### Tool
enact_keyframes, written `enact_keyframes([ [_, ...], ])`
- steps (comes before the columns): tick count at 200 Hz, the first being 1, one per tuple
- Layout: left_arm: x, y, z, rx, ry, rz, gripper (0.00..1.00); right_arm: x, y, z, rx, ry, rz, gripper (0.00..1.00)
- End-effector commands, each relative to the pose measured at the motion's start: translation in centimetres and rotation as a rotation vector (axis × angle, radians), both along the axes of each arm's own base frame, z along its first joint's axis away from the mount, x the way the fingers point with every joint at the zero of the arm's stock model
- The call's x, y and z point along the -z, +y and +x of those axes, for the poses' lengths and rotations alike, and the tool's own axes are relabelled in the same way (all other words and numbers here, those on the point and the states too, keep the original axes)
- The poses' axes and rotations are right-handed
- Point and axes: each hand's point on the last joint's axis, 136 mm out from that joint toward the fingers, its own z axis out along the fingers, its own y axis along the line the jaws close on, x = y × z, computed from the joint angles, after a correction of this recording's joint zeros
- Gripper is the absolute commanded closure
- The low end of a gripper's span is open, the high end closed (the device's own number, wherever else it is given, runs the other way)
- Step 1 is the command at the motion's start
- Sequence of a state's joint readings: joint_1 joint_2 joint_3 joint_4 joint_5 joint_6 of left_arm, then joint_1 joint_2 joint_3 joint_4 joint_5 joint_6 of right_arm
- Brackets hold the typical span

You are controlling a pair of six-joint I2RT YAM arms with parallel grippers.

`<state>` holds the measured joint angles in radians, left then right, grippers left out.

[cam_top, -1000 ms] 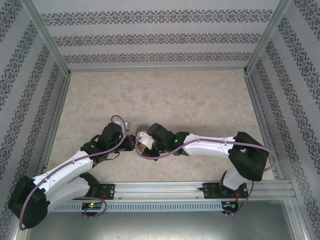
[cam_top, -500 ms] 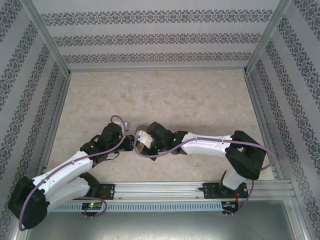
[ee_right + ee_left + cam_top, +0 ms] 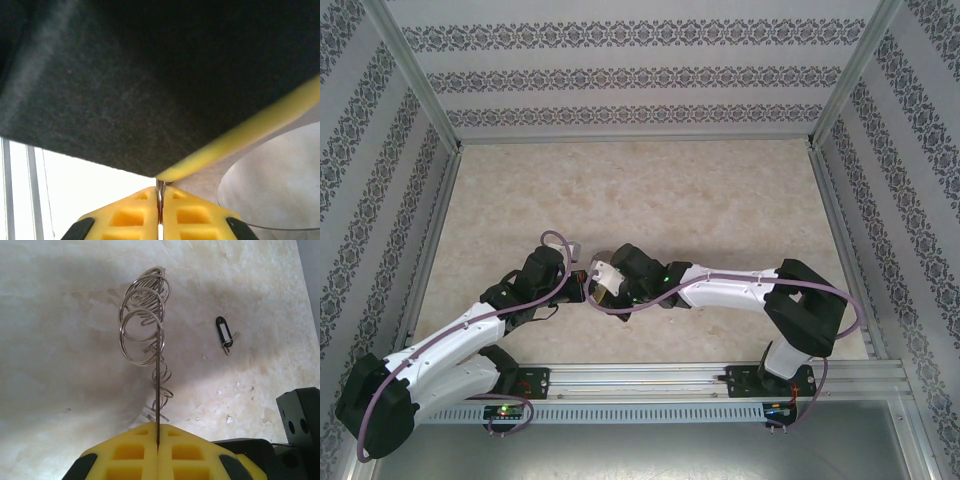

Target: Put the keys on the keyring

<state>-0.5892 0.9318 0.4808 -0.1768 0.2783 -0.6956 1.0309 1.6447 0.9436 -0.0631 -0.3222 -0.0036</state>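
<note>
Over the table (image 3: 720,190), toward the middle of its near edge, the two tools meet. The left tool (image 3: 158,437) is clamped on the keyring (image 3: 145,330), held edge-on above the table with its wire loops fanning out. The right tool (image 3: 161,192) is pinched closed. The key (image 3: 224,333) tag lies flat on the table, apart from the keyring.

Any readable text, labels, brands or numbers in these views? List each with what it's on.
None readable.
The small dark oval key tag on the beige marbled tabletop: pale insert, no legible writing, too small to tell.
The patterned wall panels: ornament only, no letters.
</note>
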Motion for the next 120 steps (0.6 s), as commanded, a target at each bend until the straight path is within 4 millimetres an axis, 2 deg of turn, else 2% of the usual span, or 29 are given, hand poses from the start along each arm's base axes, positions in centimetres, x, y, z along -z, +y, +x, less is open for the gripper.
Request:
enact_keyframes([
  [1,-2.6,-0.9,0.5,0.010,-0.060,-0.053,1.00,-0.9,1.0,-0.1,-0.022,0.006,0.035,0.98],
  [57,-2.7,-0.5,0.4,0.000,-0.064,-0.048,1.00,-2.3,0.8,0.0,-0.022,-0.037,0.092,1.00],
  [120,-2.8,-0.3,0.3,-0.005,-0.067,-0.044,1.00,-5.9,-0.7,0.6,0.021,-0.181,0.249,1.00],
])
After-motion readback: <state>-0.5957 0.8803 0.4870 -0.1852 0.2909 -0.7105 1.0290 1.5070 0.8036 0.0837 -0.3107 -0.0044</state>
